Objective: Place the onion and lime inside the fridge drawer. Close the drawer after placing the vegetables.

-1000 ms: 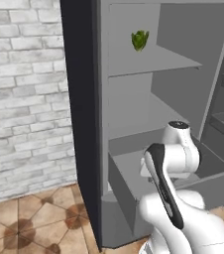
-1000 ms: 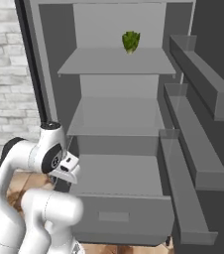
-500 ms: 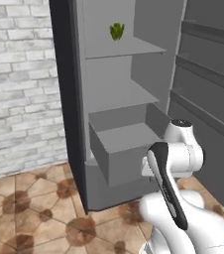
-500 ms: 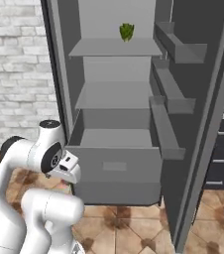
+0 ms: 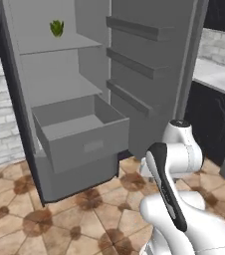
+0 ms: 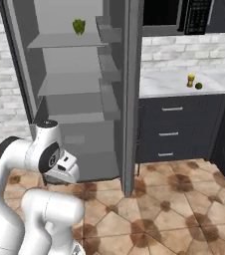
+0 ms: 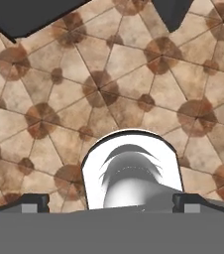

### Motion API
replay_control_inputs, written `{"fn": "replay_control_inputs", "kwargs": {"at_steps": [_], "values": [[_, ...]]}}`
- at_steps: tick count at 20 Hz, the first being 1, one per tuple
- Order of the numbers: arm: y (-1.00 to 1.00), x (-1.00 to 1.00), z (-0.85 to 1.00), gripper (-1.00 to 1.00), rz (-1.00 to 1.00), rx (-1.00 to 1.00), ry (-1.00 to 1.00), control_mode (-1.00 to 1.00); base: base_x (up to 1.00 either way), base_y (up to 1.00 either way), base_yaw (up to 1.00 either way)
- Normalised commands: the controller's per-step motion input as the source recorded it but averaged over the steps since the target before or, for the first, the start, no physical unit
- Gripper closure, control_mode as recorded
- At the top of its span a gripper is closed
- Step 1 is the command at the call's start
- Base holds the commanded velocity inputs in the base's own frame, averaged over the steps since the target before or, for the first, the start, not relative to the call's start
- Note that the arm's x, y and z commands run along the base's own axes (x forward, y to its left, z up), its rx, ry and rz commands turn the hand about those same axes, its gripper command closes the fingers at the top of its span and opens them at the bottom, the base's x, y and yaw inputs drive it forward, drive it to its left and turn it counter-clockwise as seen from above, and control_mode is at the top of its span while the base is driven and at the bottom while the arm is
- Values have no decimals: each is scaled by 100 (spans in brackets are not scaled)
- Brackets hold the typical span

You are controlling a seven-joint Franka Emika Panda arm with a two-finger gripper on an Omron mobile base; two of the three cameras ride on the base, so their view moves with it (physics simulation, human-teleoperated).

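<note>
Open fridge with its grey drawer pulled out; my arm is folded low in front of it, well back on the tiled floor.

From the left base view I see the fridge drawer (image 5: 79,137) standing open, its flat grey front panel facing me, and I can make out nothing lying in the part of it I can see. A leafy green item (image 5: 56,28) sits on the top shelf (image 5: 55,46). From the right base view, a small yellowish object (image 6: 190,80) and a darker olive-green lump, which I take for the lime (image 6: 198,86), rest side by side on the pale counter (image 6: 174,82) to the right of the fridge. In the hand view the gripper (image 7: 111,202) points down at the brown floor tiles (image 7: 134,74); its fingertips (image 7: 34,203) stand well apart, holding nothing.
</note>
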Motion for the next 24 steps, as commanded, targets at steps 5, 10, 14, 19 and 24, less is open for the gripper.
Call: {"fn": "replay_control_inputs", "kwargs": {"at_steps": [5,10,14,19,24], "values": [[0,0,0,-100,0,0,0,100,0,-100,-28],[0,0,0,-100,0,0,0,100,15,-100,-18],[0,0,0,-100,0,0,0,100,62,-100,-8],[0,0,0,-100,0,0,0,100,88,-70,-1],[0,0,0,-100,0,0,0,100,100,-14,8]]}}
